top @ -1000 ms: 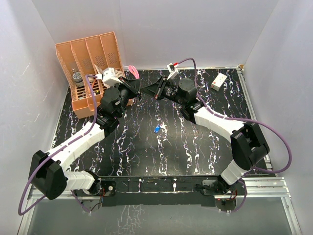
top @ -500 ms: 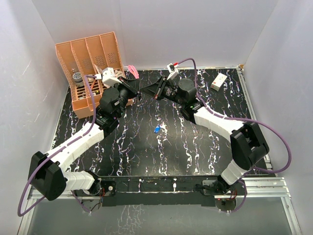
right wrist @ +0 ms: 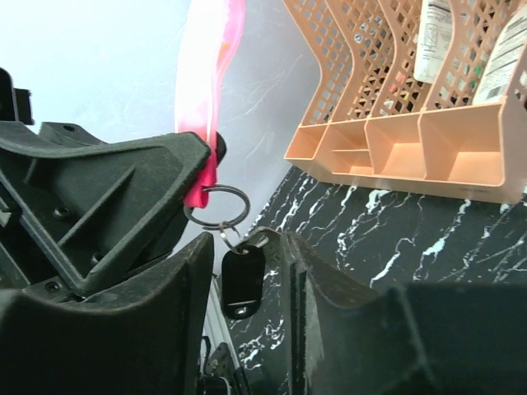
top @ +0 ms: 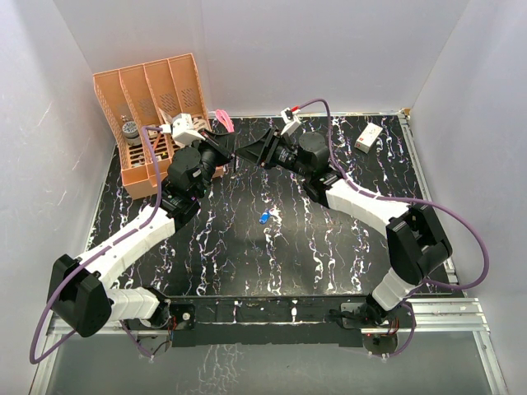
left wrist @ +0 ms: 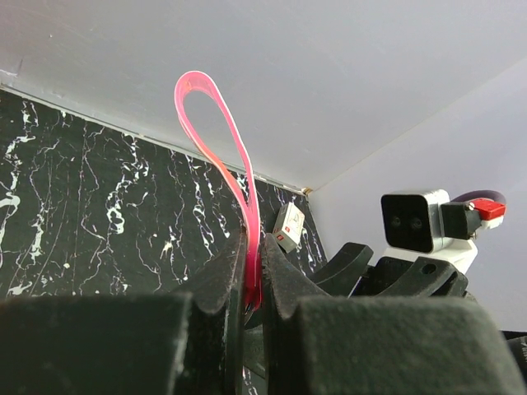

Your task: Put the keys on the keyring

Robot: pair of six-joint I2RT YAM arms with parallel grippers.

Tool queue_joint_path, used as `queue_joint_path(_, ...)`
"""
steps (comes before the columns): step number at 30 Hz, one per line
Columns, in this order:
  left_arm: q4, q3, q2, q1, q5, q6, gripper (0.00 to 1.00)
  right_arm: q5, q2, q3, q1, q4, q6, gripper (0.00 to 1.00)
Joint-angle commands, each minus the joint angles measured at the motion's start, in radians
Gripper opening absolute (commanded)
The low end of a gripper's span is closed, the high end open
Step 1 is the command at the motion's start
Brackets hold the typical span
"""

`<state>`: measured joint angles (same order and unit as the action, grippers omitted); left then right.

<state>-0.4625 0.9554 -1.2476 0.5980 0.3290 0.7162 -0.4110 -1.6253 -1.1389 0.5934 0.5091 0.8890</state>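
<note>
Your left gripper [left wrist: 251, 280] pinches the pink keyring [right wrist: 207, 74] upper centre, the black key [right wrist: 242, 280] hanging off it between the parted, empty fingers of your right gripper [right wrist: 247, 247]; hold steady, then fetch the blue key [top: 263, 217] mid-frame.

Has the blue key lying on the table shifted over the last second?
No. The blue key sits on the same white streaks of the black table, and its distance from the orange rack is unchanged.
</note>
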Motion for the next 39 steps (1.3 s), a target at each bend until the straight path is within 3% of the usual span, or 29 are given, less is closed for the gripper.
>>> queue_joint_path(1,-0.015,0.039,0.045,0.004,0.006,-0.015,0.00,0.041,0.045,-0.025,-0.023,0.005,-0.029,0.40)
queue_joint_path(11,-0.010,0.032,0.056,0.004,0.017,-0.018,0.00,0.047,0.139,0.012,-0.081,-0.071,-0.097,0.41)
queue_joint_path(28,0.007,0.052,0.041,0.004,0.015,-0.008,0.00,-0.043,0.105,-0.028,-0.069,-0.077,-0.139,0.41)
queue_joint_path(39,0.359,0.301,-0.065,0.002,-0.023,0.025,0.00,-0.067,0.101,-0.042,-0.049,-0.116,-0.248,0.35)
